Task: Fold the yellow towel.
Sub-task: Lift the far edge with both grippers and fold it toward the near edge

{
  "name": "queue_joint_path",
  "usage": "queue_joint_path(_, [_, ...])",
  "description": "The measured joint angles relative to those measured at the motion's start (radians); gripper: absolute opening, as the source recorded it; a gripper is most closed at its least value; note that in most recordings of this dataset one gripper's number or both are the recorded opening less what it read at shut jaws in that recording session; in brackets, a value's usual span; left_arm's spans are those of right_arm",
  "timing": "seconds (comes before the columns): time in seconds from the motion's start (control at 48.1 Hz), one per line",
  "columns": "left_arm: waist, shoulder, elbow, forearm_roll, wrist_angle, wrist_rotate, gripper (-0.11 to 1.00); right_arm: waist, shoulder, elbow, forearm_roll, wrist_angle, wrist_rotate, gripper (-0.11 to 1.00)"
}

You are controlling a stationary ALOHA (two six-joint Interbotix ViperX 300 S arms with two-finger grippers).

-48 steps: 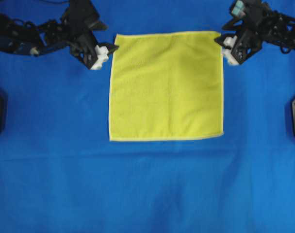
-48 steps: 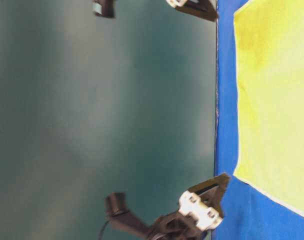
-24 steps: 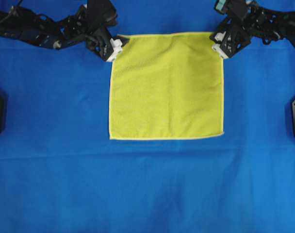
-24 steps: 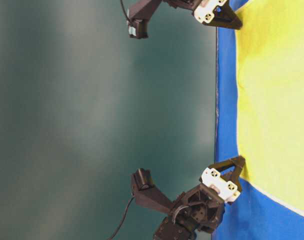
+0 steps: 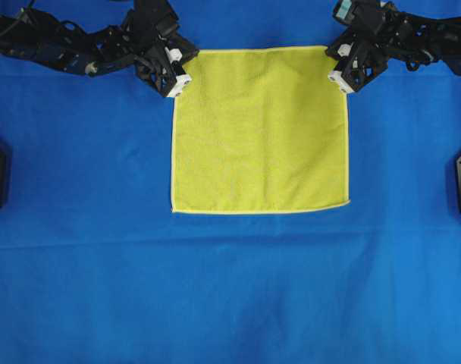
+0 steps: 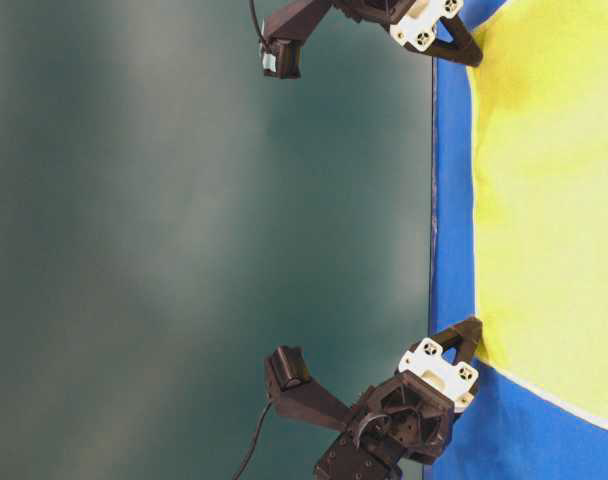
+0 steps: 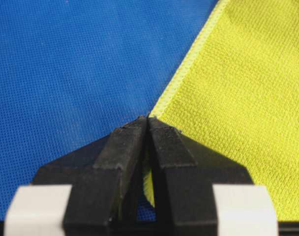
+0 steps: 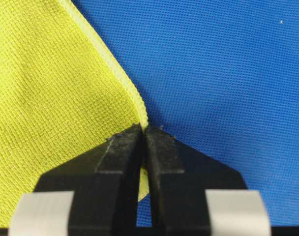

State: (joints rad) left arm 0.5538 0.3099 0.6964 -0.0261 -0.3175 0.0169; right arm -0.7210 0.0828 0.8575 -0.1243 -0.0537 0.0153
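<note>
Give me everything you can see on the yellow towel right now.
The yellow towel is a bright yellow, roughly square cloth with a fine woven texture and a lighter stitched hem. It lies spread flat and unfolded on the blue cloth, its edges roughly square to the overhead view. Both top corners in that view are pinched at the hem: the left tool is shut on one, the right tool on the other.

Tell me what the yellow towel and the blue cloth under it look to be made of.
Yellow towel: looks like soft microfibre, matte and finely nubbed, with a paler stitched hem along its edge. Blue cloth: apparently a thin woven synthetic; a fine grid weave shows with a slight sheen, and shallow creases show from overhead.
</note>
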Motion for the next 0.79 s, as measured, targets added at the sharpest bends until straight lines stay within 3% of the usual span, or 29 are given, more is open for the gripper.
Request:
queue_joint_path(0.374, [-0.002, -0.106, 0.002, 0.0, 0.029, 0.071, 0.02, 0.0, -0.124, 0.009, 0.0, 0.075, 0.009, 0.03])
queue_joint_path(0.79, [-0.034, -0.156, 0.014, 0.0, 0.046, 0.074, 0.02, 0.029, -0.178, 0.032, 0.011, 0.087, 0.015, 0.03])
